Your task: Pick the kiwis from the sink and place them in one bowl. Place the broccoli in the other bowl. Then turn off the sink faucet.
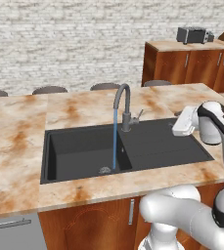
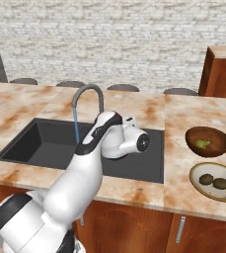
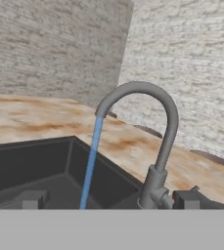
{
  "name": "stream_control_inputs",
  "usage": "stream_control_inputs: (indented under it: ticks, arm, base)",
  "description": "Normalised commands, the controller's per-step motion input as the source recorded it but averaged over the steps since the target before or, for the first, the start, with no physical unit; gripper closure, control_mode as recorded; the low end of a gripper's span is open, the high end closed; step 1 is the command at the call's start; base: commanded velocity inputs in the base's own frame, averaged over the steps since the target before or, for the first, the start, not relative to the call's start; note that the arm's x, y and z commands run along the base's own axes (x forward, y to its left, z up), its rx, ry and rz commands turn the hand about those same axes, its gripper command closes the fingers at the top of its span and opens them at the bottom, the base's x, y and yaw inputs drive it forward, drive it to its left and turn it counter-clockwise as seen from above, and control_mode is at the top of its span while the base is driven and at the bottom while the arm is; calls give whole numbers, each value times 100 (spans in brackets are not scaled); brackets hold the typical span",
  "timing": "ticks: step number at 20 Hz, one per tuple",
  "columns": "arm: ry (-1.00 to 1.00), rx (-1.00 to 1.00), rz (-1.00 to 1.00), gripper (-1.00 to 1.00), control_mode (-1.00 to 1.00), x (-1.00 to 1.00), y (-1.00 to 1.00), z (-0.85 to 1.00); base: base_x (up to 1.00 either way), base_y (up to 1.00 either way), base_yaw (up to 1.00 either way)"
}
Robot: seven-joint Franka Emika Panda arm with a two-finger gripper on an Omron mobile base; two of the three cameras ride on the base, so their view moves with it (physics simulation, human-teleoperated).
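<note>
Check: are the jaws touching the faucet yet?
Apart. In the hand view the gripper is open, one tip either side of the sink faucet, which stands farther off.

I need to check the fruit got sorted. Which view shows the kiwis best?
The right base view: both kiwis lie in the cream bowl on the counter right of the sink. The left base view and hand view take in the sink and the faucet, not that stretch of counter.

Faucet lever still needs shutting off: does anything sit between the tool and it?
Nothing; in the hand view the tool faces the faucet directly.
</note>
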Motion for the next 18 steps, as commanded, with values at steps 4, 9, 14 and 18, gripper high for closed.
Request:
stream_control_inputs:
  ticks: [4,9,14,18]
  arm:
    - [2,5,0,-100,-100,24,10,-2]
    - [4,4,0,-100,-100,26,0,-2]
    - [7,3,0,-100,-100,36,0,-7]
    - [9,4,0,-100,-100,28,0,-13]
  base:
    - [0,0,0]
    - [0,0,0]
    - [0,0,0]
    - [0,0,0]
